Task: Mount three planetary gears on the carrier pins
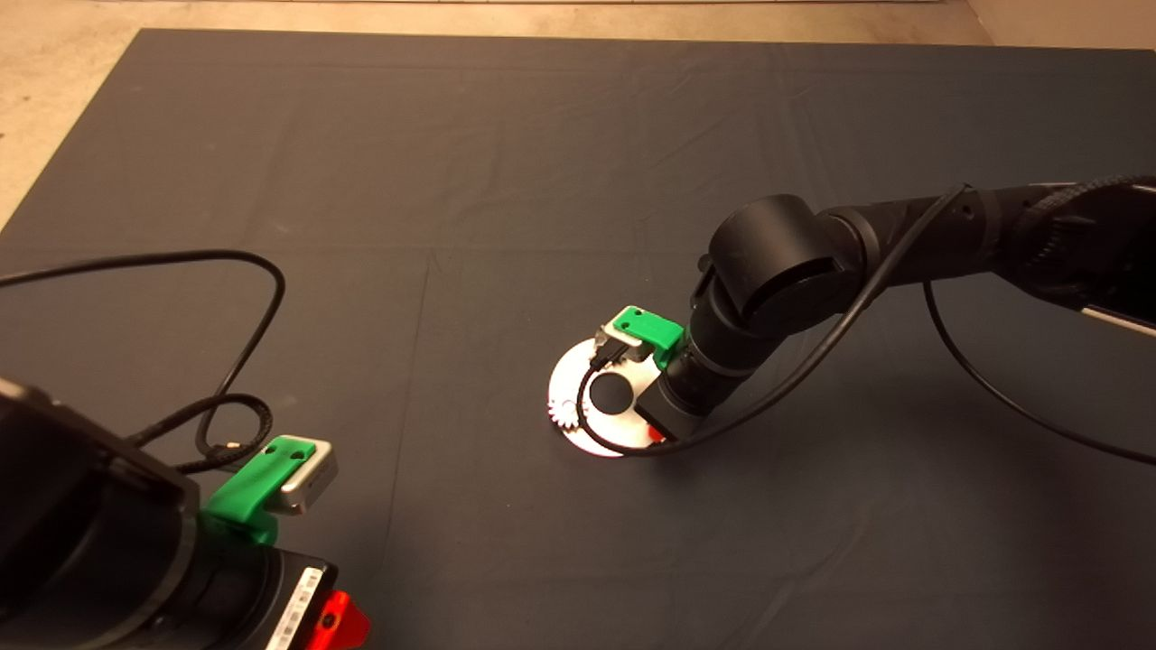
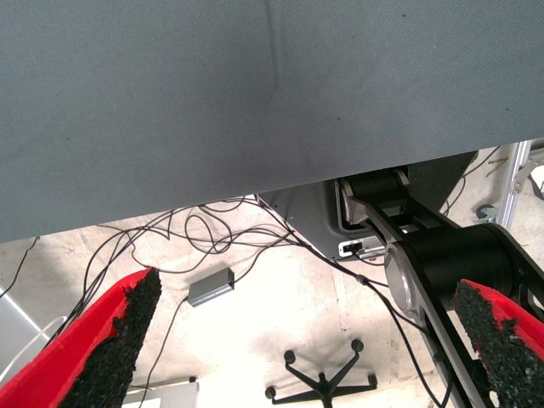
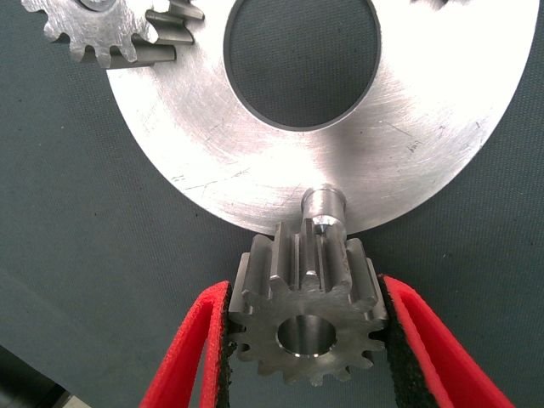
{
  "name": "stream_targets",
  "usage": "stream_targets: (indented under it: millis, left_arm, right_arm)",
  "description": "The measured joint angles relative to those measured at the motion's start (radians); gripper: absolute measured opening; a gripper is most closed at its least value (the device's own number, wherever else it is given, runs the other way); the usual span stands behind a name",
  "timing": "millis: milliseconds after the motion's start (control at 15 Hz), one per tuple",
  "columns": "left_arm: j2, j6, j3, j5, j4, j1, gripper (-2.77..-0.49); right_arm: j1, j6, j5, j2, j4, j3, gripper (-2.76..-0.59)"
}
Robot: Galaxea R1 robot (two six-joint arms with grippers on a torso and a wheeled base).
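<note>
I had the right gripper clamped on 1 gear, held just beside a bare pin at the disc's edge, mid-mat. Another gear sat on the disc's left side. The left gripper waited near left, fingers apart, empty.

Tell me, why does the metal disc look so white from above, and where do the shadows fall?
Head view: the disc glares to near white, blurring its detail, and the right arm throws a soft shadow on the mat below it. Right wrist view: the disc shows brushed scratches instead, and the gear held in the right gripper is sharp. Left wrist view: the bright floor looks washed out.
</note>
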Motion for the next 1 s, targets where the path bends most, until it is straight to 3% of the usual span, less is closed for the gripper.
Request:
stream_targets:
  millis: [1000]
  left_arm:
    - [0.000, 0.000, 0.000, 0.000, 0.000, 0.000, -0.77]
  right_arm:
    - [-0.002, 0.000, 0.000, 0.009, -0.024, -0.013, -2.39]
